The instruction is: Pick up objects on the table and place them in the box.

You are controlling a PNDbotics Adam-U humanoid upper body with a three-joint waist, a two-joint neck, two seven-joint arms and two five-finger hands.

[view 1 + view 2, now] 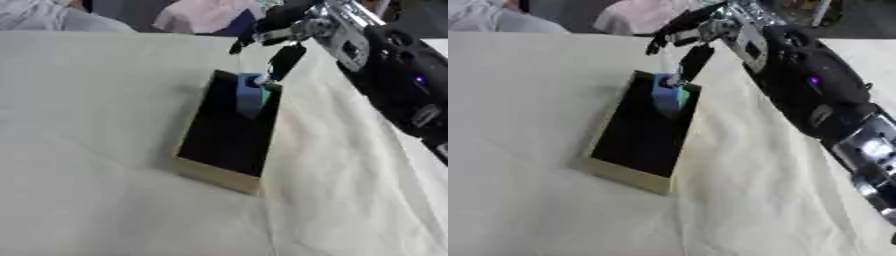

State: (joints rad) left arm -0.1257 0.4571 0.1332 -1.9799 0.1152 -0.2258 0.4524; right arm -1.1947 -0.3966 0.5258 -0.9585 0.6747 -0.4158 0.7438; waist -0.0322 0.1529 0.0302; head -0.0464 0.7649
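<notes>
A shallow wooden box (215, 175) with a dark inside lies askew on the white cloth. At its far end a blue object (249, 96) with a pale top stands tilted inside, with something green (682, 95) right behind it. My right hand (293, 32) hovers just beyond that far end. Its fingers (695, 60) are spread and fairly straight; one dark finger points down and its tip meets the top of the blue object. Another finger points off to the left. My left hand shows in neither view.
My black right forearm (815, 95) runs down the right side above the table. The white cloth (87, 150) covers the table around the box. People's clothing shows along the far edge.
</notes>
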